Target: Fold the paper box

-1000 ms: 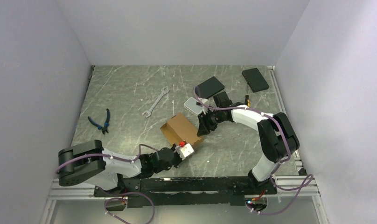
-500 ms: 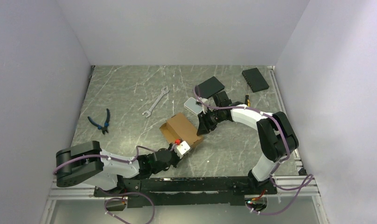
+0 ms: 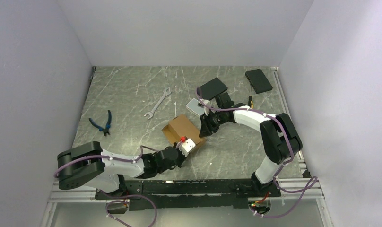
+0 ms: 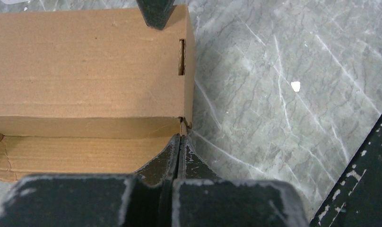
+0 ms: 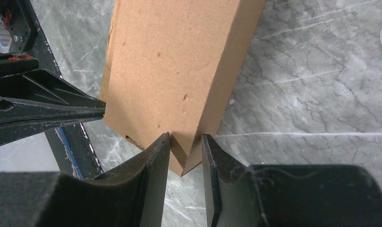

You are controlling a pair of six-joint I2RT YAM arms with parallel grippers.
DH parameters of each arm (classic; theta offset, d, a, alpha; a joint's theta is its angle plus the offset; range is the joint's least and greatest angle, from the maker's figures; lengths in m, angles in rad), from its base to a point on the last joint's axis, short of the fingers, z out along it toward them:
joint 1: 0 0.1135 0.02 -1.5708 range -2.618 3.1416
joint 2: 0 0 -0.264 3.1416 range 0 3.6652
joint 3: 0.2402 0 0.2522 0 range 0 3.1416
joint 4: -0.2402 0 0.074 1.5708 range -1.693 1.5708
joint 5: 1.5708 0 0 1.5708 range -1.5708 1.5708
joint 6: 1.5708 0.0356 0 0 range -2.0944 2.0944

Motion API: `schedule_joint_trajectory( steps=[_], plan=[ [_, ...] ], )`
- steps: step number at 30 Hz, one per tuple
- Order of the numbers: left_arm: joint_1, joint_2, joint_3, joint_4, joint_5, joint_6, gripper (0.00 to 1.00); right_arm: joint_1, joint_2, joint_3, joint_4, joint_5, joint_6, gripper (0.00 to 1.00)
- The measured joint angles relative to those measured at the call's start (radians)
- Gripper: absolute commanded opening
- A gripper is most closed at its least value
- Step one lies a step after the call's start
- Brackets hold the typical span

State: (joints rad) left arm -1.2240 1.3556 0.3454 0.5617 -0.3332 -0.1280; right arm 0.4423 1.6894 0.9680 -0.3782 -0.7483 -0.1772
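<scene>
Down at the near middle of the table (image 3: 132,90), the left gripper (image 4: 179,142) sits low. Its jaws are pressed all but flush, and a thin edge of cardboard looks nipped between the tips at the near corner of the paper box (image 3: 182,130). My read is that it's pinning that corner so the box can't skate. The box lies between the two arms, angled across the table. It's plain brown corrugated, with a broad panel folded over the top, a narrow slot cut near one edge, and a flap on the near side lying out flat with the inside showing. I'd call it half folded. On the far right corner, the right gripper (image 5: 185,136) has its jaws a little apart, closed on the box's corner from both sides. That looks like a brace against the left's hold.
</scene>
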Motion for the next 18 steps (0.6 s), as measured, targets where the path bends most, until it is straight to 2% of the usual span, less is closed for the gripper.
schedule_joint_trajectory(
  steps=[6, 7, 8, 11, 15, 18],
  plan=[
    [0.022, 0.016, 0.074, -0.095, 0.022, -0.021, 0.00, 0.009, 0.000, 0.002, -0.001, 0.003, -0.006, 0.33],
    [0.026, 0.021, 0.092, -0.120, 0.027, -0.026, 0.03, 0.011, 0.000, 0.003, -0.001, 0.006, -0.007, 0.33],
    [0.030, 0.025, 0.109, -0.145, 0.031, -0.032, 0.08, 0.011, 0.000, 0.005, -0.001, 0.009, -0.009, 0.34],
    [0.039, 0.037, 0.163, -0.225, 0.038, -0.055, 0.35, 0.011, 0.000, 0.009, -0.001, 0.018, -0.013, 0.35],
    [0.041, 0.026, 0.208, -0.312, 0.039, -0.121, 0.56, 0.012, 0.000, 0.011, 0.000, 0.027, -0.013, 0.35],
    [0.043, -0.040, 0.212, -0.369, 0.029, -0.175, 0.61, 0.014, 0.000, 0.011, 0.000, 0.031, -0.013, 0.35]
  ],
)
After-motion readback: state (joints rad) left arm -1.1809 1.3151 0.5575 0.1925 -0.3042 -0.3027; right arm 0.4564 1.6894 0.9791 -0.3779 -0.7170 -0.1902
